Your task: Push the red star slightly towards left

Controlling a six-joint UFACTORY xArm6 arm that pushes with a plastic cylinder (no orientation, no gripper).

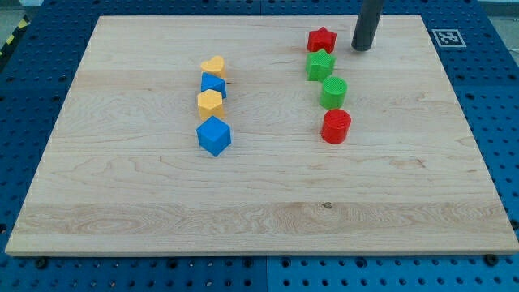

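The red star (321,40) lies near the view's top, right of centre, on the wooden board (122,186). My tip (362,47) stands just to the star's right, a small gap apart from it. Below the star runs a column: a green star (320,65), a green cylinder (333,92) and a red cylinder (336,126). The green star sits close under the red star.
A second column stands left of centre: a yellow heart (213,66), a blue block (214,84) mostly behind a yellow hexagon (209,103), and a blue cube (213,135). A black-and-white marker (447,37) sits at the board's top right corner.
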